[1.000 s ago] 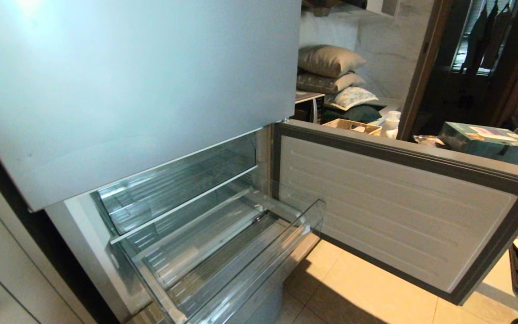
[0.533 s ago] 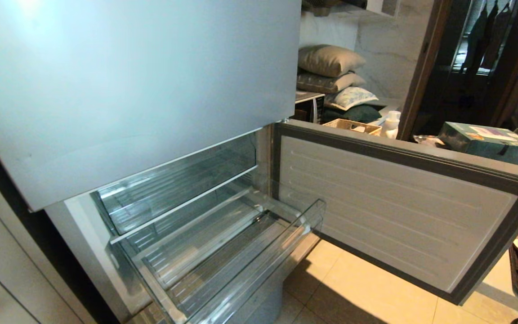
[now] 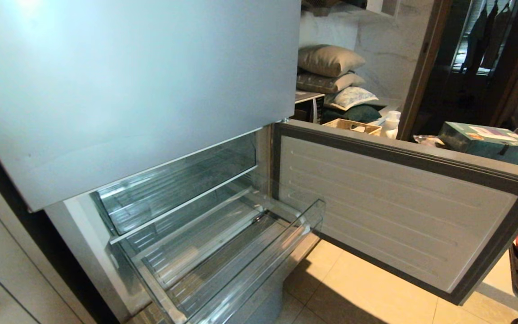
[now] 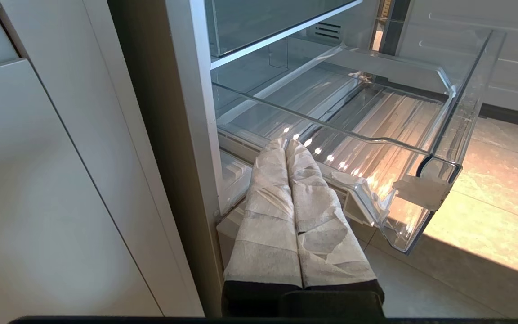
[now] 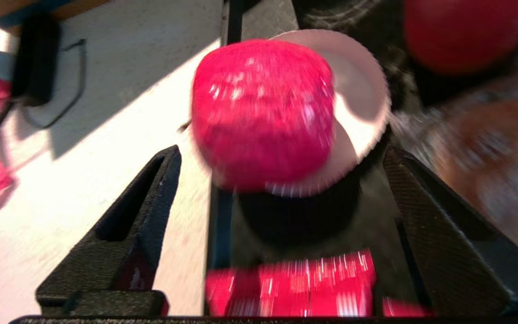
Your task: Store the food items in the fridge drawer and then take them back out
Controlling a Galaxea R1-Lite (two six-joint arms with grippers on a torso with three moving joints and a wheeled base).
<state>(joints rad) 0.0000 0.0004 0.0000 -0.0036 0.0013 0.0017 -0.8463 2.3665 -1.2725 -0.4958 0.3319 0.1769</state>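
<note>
The red fruit [image 5: 262, 112] is round with no clear long axis, and it seems to sit on a pale disc [image 5: 358, 90], though blur hides any label. The right tool [image 5: 281, 155] stands wide open, fingers either side of it, not touching. The fridge drawer [image 3: 223, 265] is pulled out. The left tool [image 4: 289, 146], fingers pressed together, hangs beside the drawer.

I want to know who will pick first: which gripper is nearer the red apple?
Right. The right gripper stands open right in front of the red apple, one finger on each side. The left gripper is shut, beside the fridge drawer, with no apple in its view.
</note>
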